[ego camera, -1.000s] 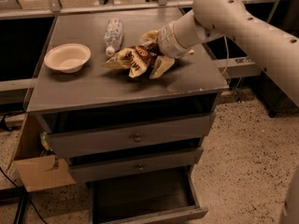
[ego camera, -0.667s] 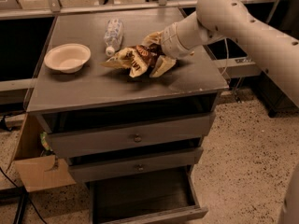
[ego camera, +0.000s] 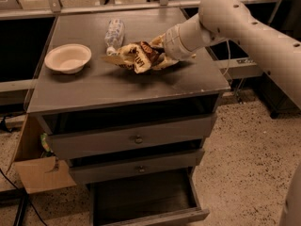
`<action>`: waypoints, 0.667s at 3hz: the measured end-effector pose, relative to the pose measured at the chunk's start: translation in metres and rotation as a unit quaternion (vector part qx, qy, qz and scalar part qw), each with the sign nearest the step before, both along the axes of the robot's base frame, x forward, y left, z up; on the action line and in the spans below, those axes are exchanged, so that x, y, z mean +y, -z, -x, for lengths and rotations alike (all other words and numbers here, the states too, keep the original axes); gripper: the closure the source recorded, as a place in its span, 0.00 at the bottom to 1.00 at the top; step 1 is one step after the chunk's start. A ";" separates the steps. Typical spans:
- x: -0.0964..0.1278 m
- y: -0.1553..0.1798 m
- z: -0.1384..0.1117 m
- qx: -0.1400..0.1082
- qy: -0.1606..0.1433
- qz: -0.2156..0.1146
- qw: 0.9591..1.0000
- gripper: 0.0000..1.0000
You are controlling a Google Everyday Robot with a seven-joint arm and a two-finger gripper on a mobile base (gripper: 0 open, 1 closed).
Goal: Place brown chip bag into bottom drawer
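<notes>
Dim warm overhead light, soft shadow under brown chip bag (ego camera: 137, 56) and gripper (ego camera: 159, 54) toward the counter's (ego camera: 117, 86) right edge, faint sheen near its front-right corner, bottom drawer (ego camera: 141, 197) dark inside.

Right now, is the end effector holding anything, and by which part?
Cannot be told. The end effector is at the arm-side end of the brown chip bag on the cabinet top, but the contact is hidden behind the wrist.
</notes>
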State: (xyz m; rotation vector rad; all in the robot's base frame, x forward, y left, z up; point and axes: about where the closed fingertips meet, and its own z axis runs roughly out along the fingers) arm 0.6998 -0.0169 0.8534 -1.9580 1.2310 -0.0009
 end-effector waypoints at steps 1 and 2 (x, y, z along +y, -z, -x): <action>0.000 0.000 0.000 0.000 0.000 0.000 1.000 1.00; 0.000 0.000 0.000 0.000 0.000 0.000 1.000 1.00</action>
